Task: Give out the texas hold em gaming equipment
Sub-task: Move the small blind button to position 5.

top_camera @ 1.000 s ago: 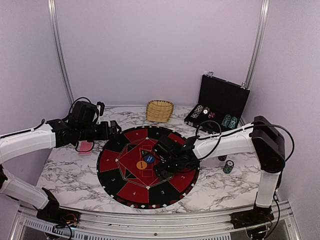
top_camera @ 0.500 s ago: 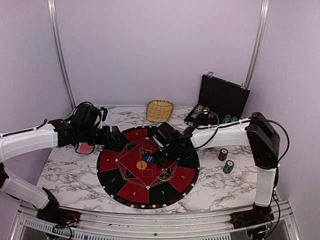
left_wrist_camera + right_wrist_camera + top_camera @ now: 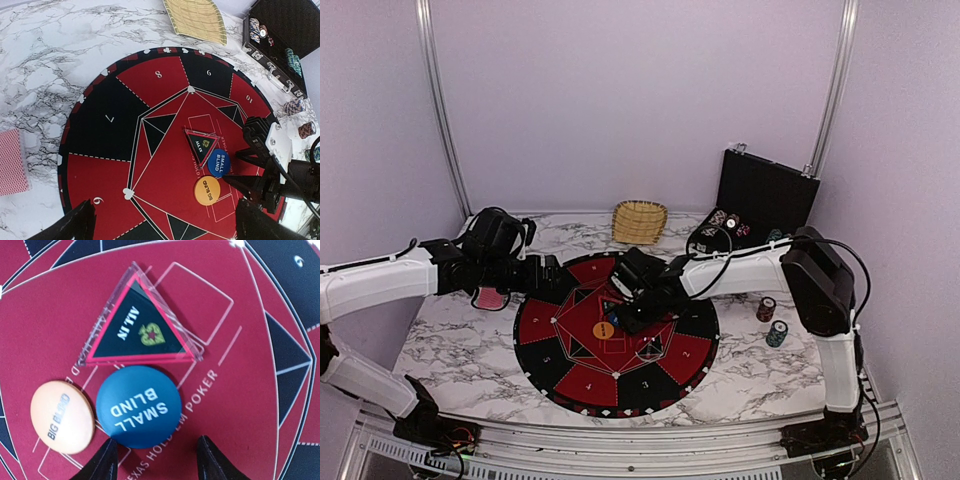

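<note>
Blue SMALL BLIND disc [image 3: 138, 406], orange disc [image 3: 62, 416]

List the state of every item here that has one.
left pincer, open, empty.
right pincer, open, above the Small Blind button.
Small Blind button, flat on mat, unheld.
All In triangle, flat on mat.
case, lid open.
card deck, face down on table.
dark red chip stack, upright.

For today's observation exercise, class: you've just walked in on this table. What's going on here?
The right tool is down over the blue Small Blind disc at the centre of the numbered mat, its fingers open on either side of the disc's edge, not visibly gripping it. An orange Big Blind disc and an All In triangle lie beside it. The left tool hangs open over the mat; red-backed cards lie off the mat's edge.
</note>
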Available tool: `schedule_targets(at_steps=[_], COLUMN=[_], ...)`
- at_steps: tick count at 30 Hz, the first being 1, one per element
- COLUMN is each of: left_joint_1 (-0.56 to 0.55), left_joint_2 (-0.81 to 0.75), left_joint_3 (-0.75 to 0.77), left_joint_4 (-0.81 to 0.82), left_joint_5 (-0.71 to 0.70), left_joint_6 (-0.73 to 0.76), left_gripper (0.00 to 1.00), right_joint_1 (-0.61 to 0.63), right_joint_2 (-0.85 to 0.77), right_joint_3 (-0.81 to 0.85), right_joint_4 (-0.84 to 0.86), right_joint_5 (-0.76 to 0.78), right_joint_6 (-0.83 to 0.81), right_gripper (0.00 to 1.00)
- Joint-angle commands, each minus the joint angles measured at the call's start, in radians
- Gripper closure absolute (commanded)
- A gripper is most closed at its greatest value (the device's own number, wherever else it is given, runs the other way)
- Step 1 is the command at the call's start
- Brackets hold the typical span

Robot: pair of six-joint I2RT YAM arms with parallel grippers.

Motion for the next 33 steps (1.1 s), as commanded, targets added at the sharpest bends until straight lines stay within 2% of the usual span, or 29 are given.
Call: schedule_targets(at_steps=[1,18,24,33], left_joint_1=[0.0,0.011,0.013,0.016], left_joint_2=[-0.005,-0.021,-0.022,-0.031], left_joint_3=[0.011,0.002,0.004,-0.007], left_joint_4=[-0.022,-0.024,-0.024,-0.024], left_joint_5=[-0.02,-0.031,-0.028,-0.032], left_joint_6=[0.011,0.022,0.022,0.024], left_gripper=[0.01,0.01,0.01,0.01], right_joint_1=[0.003,0.007,0.009,0.047], right_joint_2=[0.048,0.135,0.168,0.188], right_joint_3=[0.067,0.165,0.203,0.252], right_joint_4=[-0.008,-0.014,-0.019,-0.044], right_joint_5=[-0.018,-0.038,-0.039,-0.044], right_joint_6=[-0.038,-0.07,-0.076,-0.079], right_gripper=[0.48,0.5,0.46,0.53])
